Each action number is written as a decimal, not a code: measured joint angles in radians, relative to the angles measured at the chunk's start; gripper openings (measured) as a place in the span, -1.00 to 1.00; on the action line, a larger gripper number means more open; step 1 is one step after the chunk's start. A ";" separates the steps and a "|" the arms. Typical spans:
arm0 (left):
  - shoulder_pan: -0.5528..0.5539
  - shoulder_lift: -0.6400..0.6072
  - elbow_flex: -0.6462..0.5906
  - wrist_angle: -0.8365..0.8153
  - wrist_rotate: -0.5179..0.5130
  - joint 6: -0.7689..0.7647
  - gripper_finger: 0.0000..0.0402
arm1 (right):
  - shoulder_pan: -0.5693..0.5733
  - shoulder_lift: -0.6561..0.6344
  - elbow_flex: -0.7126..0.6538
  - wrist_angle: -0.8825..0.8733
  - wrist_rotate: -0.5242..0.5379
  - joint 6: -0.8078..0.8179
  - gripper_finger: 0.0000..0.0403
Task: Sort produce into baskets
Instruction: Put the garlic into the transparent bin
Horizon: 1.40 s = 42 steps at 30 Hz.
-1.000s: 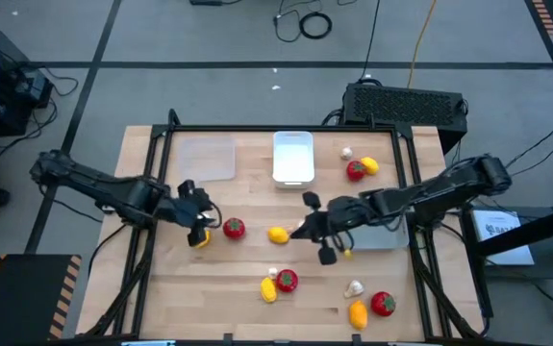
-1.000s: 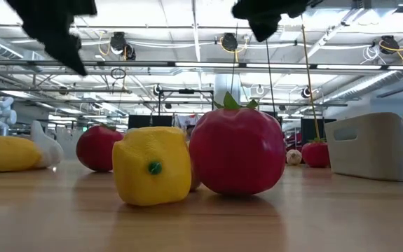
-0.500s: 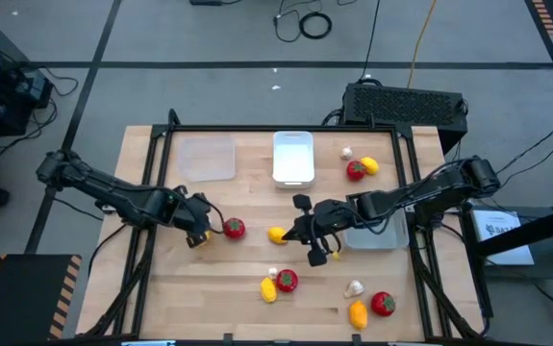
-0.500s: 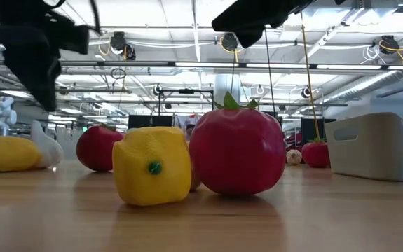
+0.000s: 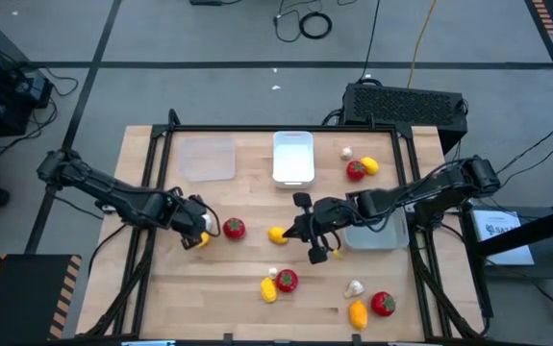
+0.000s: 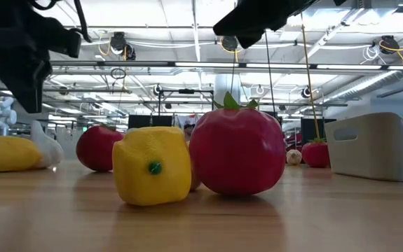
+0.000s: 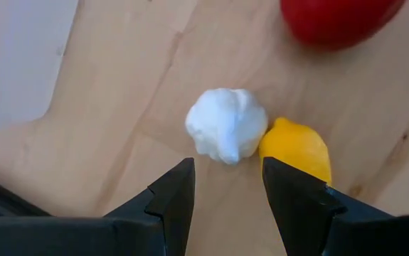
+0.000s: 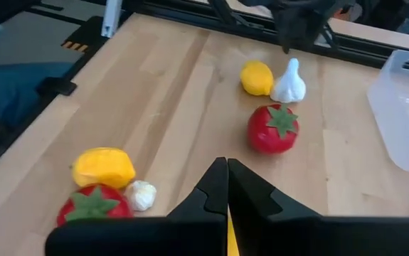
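My left gripper (image 7: 225, 171) is open and points down at a white garlic bulb (image 7: 227, 134). The bulb lies on the table against a yellow fruit (image 7: 294, 146), and the fingers stand just short of it. In the high view this gripper (image 5: 197, 234) is at the table's left, with a red tomato (image 5: 235, 228) beside it. My right gripper (image 5: 297, 231) is shut and hangs above the table next to a yellow lemon (image 5: 276, 234). The clear basket (image 5: 208, 159) and the white basket (image 5: 293, 157) stand at the far side. A grey basket (image 5: 377, 231) sits under my right arm.
A yellow piece (image 5: 268, 289), a tomato (image 5: 287, 281) and a small garlic (image 5: 274, 273) lie near the front edge. An orange fruit (image 5: 358, 313), a garlic (image 5: 354, 286) and a tomato (image 5: 383, 303) are at the front right. At the far right lie a tomato (image 5: 356, 170), a yellow fruit (image 5: 369, 165) and a garlic (image 5: 346, 152).
My left gripper has sunk toward the garlic and the yellow fruit and has tipped over, so that it now points more steeply down. Its fingers stay open. The produce has not moved.
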State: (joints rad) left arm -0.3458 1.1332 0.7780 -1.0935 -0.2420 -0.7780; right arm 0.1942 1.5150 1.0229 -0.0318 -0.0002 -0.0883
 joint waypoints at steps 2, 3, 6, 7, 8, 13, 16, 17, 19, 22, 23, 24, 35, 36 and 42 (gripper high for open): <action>-0.011 0.003 0.000 0.024 0.000 -0.001 -0.13 | -0.006 0.000 0.000 0.000 0.000 0.003 -1.00; -0.012 0.006 0.000 0.034 0.000 -0.001 -0.13 | -0.009 0.000 0.000 0.000 0.001 0.012 -1.00; -0.018 0.021 0.000 0.045 -0.007 0.000 -0.13 | -0.011 0.000 0.000 -0.010 0.000 0.034 -1.00; -0.018 0.029 0.001 0.046 -0.013 0.000 -0.13 | -0.011 0.000 0.000 -0.015 0.000 0.040 -1.00; -0.018 0.039 0.001 0.045 -0.014 0.000 -0.13 | -0.011 0.000 0.000 -0.016 0.000 0.044 -1.00; -0.018 0.096 0.001 0.044 -0.018 0.005 -0.13 | -0.010 0.000 0.000 -0.025 0.000 0.046 -1.00; -0.018 0.131 0.001 0.040 -0.020 0.008 -0.13 | -0.010 0.000 0.000 -0.026 0.000 0.047 -1.00; -0.018 0.142 0.001 0.039 -0.021 0.008 -0.13 | -0.010 0.000 0.000 -0.026 0.000 0.046 -1.00; -0.018 0.160 0.001 0.039 -0.022 0.024 -0.13 | -0.010 0.000 0.000 -0.026 0.000 0.046 -1.00; -0.018 0.180 0.001 0.038 -0.045 0.032 -0.13 | -0.010 0.000 0.000 -0.026 0.000 0.046 -1.00; -0.018 0.184 0.001 0.038 -0.057 0.032 -0.13 | -0.010 0.000 0.000 -0.026 0.000 0.046 -1.00; -0.018 0.187 0.001 0.038 -0.065 0.032 -0.13 | -0.010 0.000 0.000 -0.026 0.000 0.046 -1.00; -0.018 0.188 0.001 0.002 -0.072 0.024 -0.38 | -0.010 0.000 0.000 -0.027 0.000 0.046 -1.00; -0.018 0.188 0.001 0.003 -0.072 0.024 -0.45 | -0.010 0.000 0.000 -0.027 0.000 0.046 -1.00; -0.018 0.187 0.001 0.010 -0.082 0.025 -0.88 | -0.010 0.000 0.000 -0.027 0.000 0.046 -1.00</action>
State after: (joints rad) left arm -0.3634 1.3205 0.7788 -1.0832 -0.3237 -0.7531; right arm 0.1841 1.5150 1.0225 -0.0589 -0.0006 -0.0422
